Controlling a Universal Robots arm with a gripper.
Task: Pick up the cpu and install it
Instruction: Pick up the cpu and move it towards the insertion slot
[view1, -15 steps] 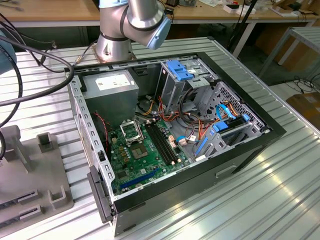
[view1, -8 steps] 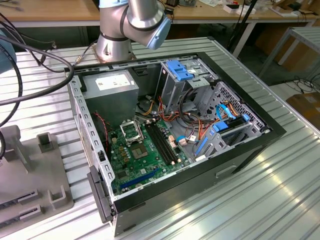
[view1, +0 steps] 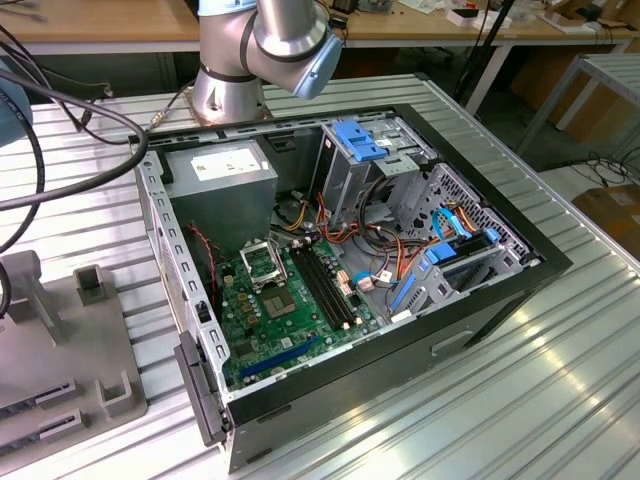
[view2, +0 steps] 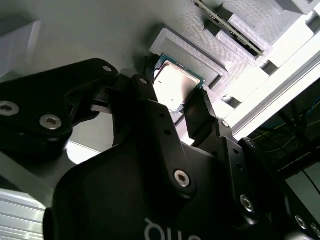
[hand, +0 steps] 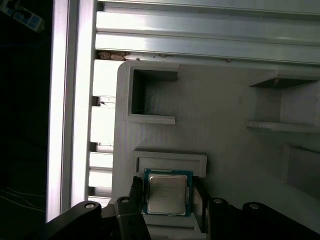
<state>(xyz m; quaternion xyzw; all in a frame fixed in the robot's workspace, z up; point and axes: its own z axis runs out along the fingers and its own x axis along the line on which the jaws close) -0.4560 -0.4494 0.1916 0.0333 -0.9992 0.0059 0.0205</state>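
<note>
Down in its shallow nest (hand: 170, 159), the cpu (hand: 167, 194) lies flat with its silver top up and a thin green edge showing round the lid. From where I stand it looks level and fully seated, not yet raised off the floor of the nest.

The gripper (hand: 168, 200) is right over it. In both wrist views the chip sits squarely in the gap, one black finger (hand: 136, 195) against one edge and the other finger against the opposite edge. The jaws are drawn in to about the chip's own width. I can make out no real gap on either side, so I judge them closed onto the cpu rather than waiting wide. The chip is near enough square, so there is no long axis to speak of. What matters is that its two free edges run in line with the fingers and the chip is centred between them, not off to one side.

The nest is part of a grey tray (hand: 225, 100) with other pockets and slots. In the exterior view the tray (view1: 50, 330) lies on the ribbed metal table (view1: 520, 400) at that view's left. The open case (view1: 450, 330) stands beside it toward the exterior view's right, with the socket (view1: 262, 265) on the green board inside, well apart from the tray.
</note>
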